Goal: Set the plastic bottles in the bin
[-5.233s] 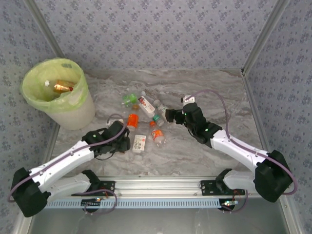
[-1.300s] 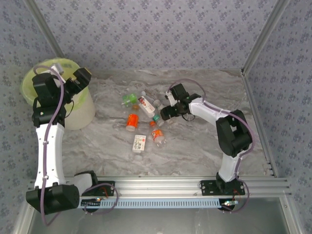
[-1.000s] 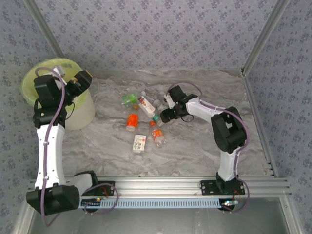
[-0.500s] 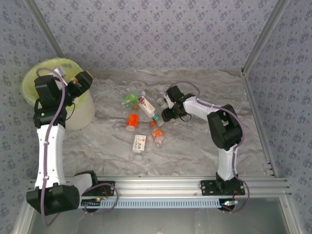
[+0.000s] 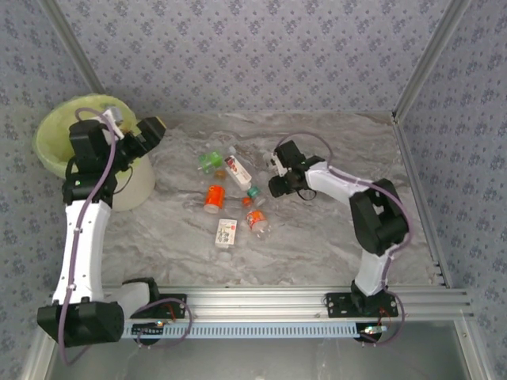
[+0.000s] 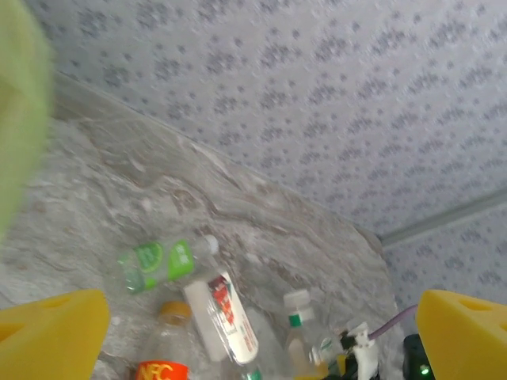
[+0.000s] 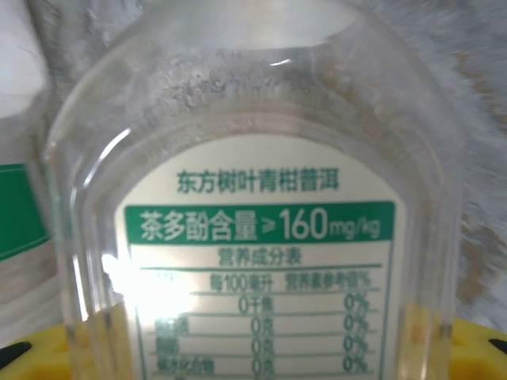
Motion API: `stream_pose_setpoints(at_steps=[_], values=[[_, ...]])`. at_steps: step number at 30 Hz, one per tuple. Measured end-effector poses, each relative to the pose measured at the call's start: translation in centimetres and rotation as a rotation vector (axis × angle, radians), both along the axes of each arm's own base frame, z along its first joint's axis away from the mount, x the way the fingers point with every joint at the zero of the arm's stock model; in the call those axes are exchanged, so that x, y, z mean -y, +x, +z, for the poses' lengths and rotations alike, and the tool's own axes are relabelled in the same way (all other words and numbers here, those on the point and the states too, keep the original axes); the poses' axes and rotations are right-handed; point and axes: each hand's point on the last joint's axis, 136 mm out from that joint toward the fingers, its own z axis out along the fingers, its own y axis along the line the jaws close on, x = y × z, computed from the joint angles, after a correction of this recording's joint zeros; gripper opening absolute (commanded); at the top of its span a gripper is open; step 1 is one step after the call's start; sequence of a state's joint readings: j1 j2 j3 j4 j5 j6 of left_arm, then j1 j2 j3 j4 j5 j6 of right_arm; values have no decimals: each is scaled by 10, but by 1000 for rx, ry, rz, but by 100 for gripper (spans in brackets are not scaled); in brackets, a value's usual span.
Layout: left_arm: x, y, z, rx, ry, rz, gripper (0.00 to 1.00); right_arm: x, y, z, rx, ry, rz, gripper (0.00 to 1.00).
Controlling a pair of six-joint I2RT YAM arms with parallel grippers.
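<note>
1. Now the right pincer point(image 5: 272, 187) is pulling its fingers in around a clear bottle point(image 7: 253, 198) on the bench point(image 5: 317, 237); I cannot tell if it squeezes yet.
2. That bottle's neck end points to the top of the right wrist view, and its long side runs that way too.
3. Far off, the left pincer point(image 5: 150, 129) is still up by the bin point(image 5: 46, 146), wide apart and empty, so its drop looks done.
</note>
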State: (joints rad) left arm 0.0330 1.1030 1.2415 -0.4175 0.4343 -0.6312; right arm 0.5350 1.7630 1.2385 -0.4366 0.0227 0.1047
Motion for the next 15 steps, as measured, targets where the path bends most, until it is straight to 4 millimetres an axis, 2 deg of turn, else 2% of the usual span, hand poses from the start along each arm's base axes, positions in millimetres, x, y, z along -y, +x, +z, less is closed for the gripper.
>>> stream_pose_setpoints(at_steps=[4, 7, 15], values=[[30, 5, -7, -22, -2, -83, 99, -8, -8, 51, 137, 123, 11, 48], [52, 8, -11, -29, -6, -143, 100, -18, -19, 78, 201, 244, 37, 48], [126, 13, -15, -35, -24, -349, 99, -60, -44, 112, 240, 480, 157, 49]])
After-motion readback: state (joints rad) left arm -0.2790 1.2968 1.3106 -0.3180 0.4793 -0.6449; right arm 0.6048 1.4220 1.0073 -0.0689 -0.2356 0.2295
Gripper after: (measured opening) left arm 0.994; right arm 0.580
